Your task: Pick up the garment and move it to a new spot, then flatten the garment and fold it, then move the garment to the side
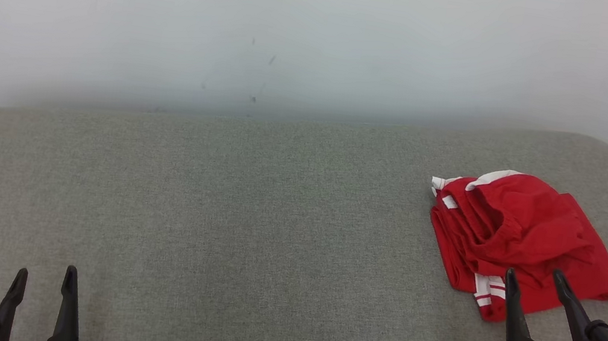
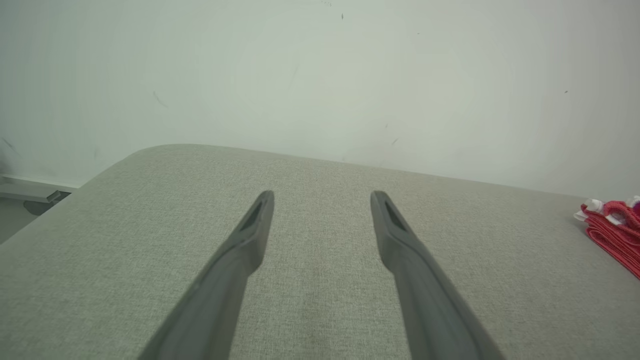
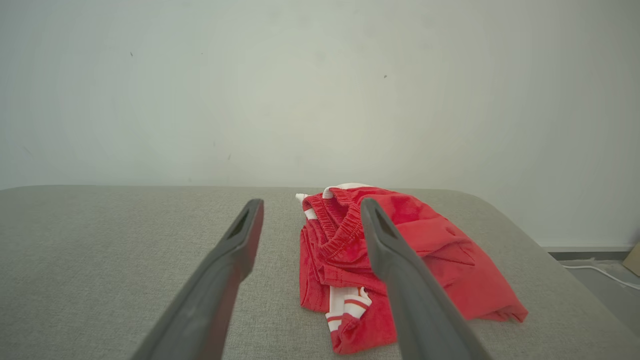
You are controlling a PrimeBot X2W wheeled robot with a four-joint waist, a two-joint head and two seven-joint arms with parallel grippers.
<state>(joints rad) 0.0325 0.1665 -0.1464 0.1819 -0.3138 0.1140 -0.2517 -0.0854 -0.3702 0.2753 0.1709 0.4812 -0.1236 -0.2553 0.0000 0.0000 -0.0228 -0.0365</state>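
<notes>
You have a red garment (image 1: 518,241) with white stripes lying in a loose, crumpled heap on the grey cloth surface (image 1: 247,222). It sits far over on the right side of the surface, close to the rounded right end. A white wall (image 1: 303,24) stands behind it. Your right jaws are wide open and hold nothing. Their two dark fingers (image 1: 514,326) point at the near edge of the garment, and in the head view the tips lie just over that red edge. In the right wrist view the garment (image 3: 440,260) lies ahead, between the two fingers (image 3: 220,280) and out past the right one, which crosses in front of the red cloth. The tips do not touch the cloth. Your left jaws are wide open too, and they hold nothing. Their fingers (image 1: 68,310) show at the lower left of the head view, over bare grey surface, well apart from the garment. In the left wrist view the fingers (image 2: 225,280) stretch out over the surface (image 2: 320,280), and a small piece of the garment (image 2: 612,232) peeks in at the far right edge. Past the right end of the surface, a white cable (image 3: 595,270) lies on the floor (image 3: 622,300).
</notes>
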